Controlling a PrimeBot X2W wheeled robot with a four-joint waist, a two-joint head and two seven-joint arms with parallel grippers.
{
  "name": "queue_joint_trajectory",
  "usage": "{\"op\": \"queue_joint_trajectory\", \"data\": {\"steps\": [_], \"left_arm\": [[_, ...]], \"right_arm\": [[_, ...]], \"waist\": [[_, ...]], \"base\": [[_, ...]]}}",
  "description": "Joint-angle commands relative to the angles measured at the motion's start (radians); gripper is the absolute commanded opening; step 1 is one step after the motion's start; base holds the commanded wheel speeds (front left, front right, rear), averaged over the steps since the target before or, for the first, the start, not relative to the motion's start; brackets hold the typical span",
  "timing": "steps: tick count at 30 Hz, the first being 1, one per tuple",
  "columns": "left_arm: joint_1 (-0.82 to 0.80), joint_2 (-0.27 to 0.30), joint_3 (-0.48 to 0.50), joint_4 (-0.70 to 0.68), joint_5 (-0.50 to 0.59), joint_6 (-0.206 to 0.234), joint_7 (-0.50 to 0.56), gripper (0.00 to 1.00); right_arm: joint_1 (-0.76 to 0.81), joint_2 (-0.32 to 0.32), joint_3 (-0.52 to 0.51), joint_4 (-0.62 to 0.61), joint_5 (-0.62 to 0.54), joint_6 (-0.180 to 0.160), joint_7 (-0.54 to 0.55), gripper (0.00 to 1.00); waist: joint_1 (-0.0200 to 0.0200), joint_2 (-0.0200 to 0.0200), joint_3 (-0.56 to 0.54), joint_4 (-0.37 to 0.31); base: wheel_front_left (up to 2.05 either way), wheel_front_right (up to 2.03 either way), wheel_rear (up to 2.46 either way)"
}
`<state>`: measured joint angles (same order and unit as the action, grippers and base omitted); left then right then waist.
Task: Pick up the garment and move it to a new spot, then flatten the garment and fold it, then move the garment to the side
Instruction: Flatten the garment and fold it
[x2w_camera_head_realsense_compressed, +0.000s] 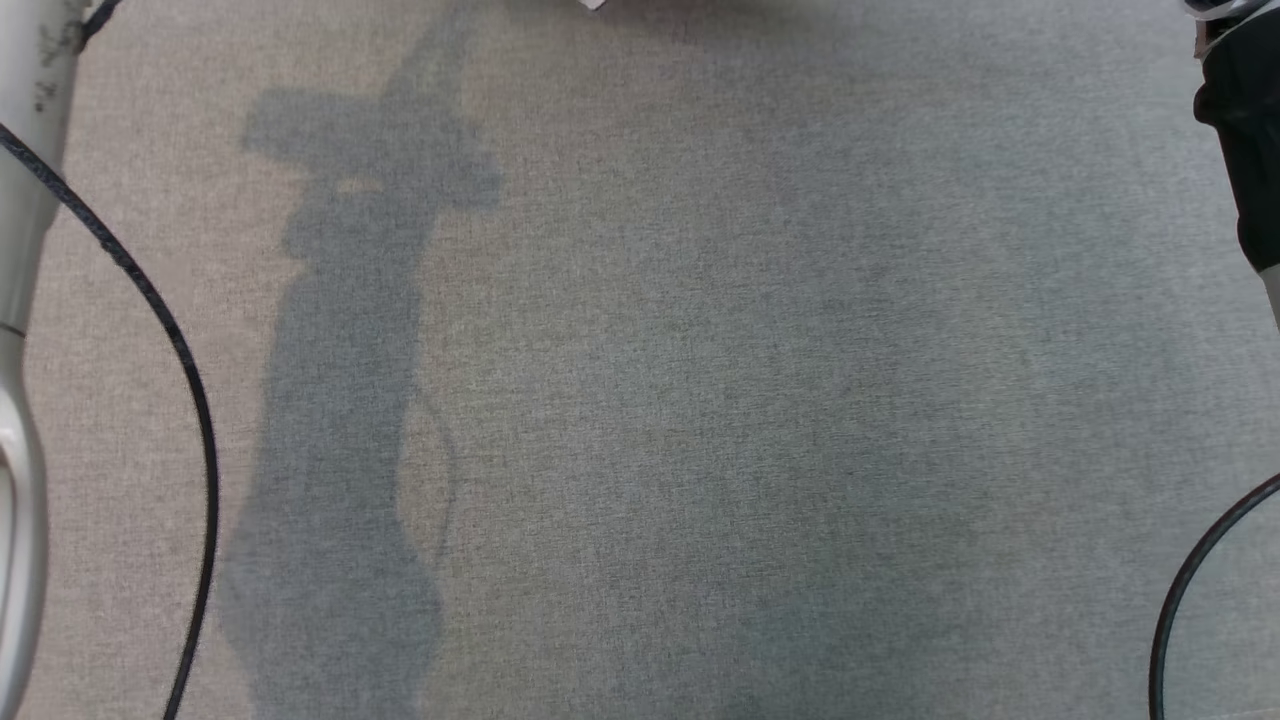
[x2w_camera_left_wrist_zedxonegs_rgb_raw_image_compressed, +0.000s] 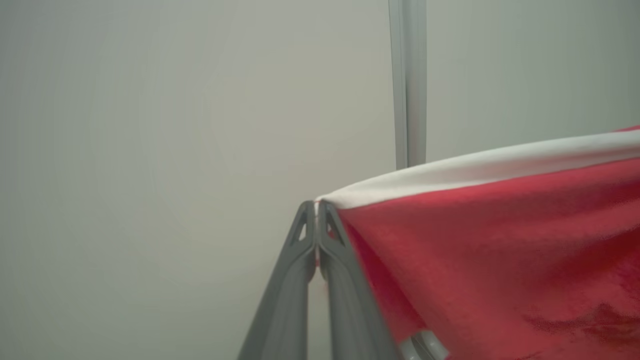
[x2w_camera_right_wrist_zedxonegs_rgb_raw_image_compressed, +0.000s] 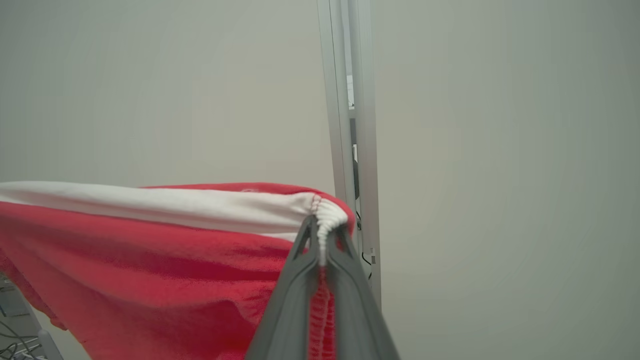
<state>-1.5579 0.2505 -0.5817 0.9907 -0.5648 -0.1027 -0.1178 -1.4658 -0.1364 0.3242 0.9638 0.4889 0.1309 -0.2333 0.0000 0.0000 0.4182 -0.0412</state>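
The red garment (x2w_camera_left_wrist_zedxonegs_rgb_raw_image_compressed: 500, 240), white-banded, hung stretched in the air: the left end effector (x2w_camera_left_wrist_zedxonegs_rgb_raw_image_compressed: 316, 206) pinched one corner tight, the right end effector (x2w_camera_right_wrist_zedxonegs_rgb_raw_image_compressed: 322, 230) clamped the other, both arms raised with fingers aimed at a pale wall (x2w_camera_left_wrist_zedxonegs_rgb_raw_image_compressed: 150, 150)

There is one garment (x2w_camera_left_wrist_zedxonegs_rgb_raw_image_compressed: 500, 250), one left gripper (x2w_camera_left_wrist_zedxonegs_rgb_raw_image_compressed: 316, 204) and one right gripper (x2w_camera_right_wrist_zedxonegs_rgb_raw_image_compressed: 322, 225), each with two grey fingers (x2w_camera_left_wrist_zedxonegs_rgb_raw_image_compressed: 345, 285). Two black cables (x2w_camera_head_realsense_compressed: 213, 470) cross one grey surface (x2w_camera_head_realsense_compressed: 700, 400).
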Motion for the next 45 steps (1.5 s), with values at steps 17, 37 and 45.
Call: {"op": "queue_joint_trajectory", "data": {"steps": [17,37,45], "left_arm": [[0.584,-0.001,0.113,-0.307,-0.004,0.044,-0.147,0.00],[1.478,0.197,0.085,-1.134,0.077,0.308,0.035,0.00],[1.623,0.249,0.061,-1.326,0.093,0.389,0.138,0.00]], "right_arm": [[0.521,-0.128,0.242,-0.256,0.285,0.000,-0.033,0.00],[1.193,-0.233,0.157,-0.639,0.319,0.000,0.045,0.00],[1.468,-0.216,-0.011,-0.817,0.275,0.000,0.188,0.00]], "waist": [[0.0000,0.0000,0.048,0.041],[0.0000,0.0000,-0.147,0.040],[0.0000,0.0000,-0.201,0.063]], "base": [[0.00,0.00,0.00],[0.00,0.00,0.00],[0.00,0.00,0.00]]}}
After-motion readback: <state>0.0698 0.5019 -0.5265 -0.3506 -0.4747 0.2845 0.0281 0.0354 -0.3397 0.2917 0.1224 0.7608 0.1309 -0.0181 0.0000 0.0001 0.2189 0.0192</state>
